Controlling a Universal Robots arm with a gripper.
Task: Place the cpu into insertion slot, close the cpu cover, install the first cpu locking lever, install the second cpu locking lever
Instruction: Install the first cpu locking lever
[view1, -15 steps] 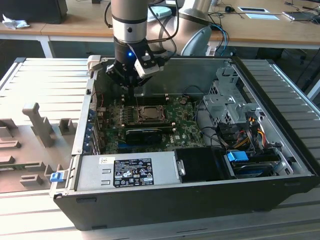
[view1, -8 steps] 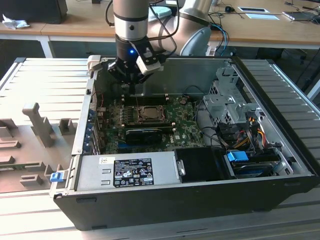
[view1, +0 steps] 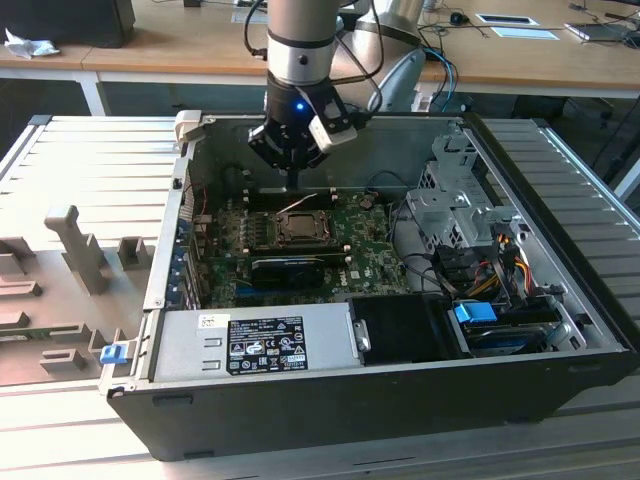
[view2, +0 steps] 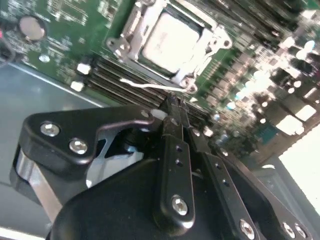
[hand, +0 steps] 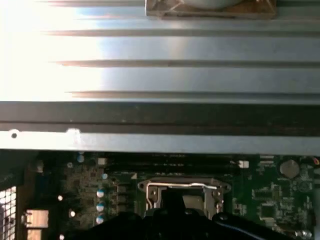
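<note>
The cpu (view2: 170, 40) lies flat in the insertion slot (view1: 298, 229), its silvery top showing. The cpu cover (view2: 131, 27) is folded down around it as a metal frame. A thin wire locking lever (view2: 145, 86) stands free along the socket edge nearest my fingers, and it also runs across the socket as lever (hand: 175, 185) in the first wrist view. My gripper (view2: 173, 106) is shut with nothing between its fingers, its tip just beside that lever. In the exterior view the gripper (view1: 291, 178) hangs over the back edge of the socket.
The open computer case (view1: 180, 150) surrounds the green board. A grey power supply (view1: 260, 345) fills the front, a black card (view1: 290, 268) sits in front of the socket, and a drive cage (view1: 455, 210) with cables (view1: 500, 265) stands on the exterior view's right. Memory slots (view2: 125, 75) flank the socket.
</note>
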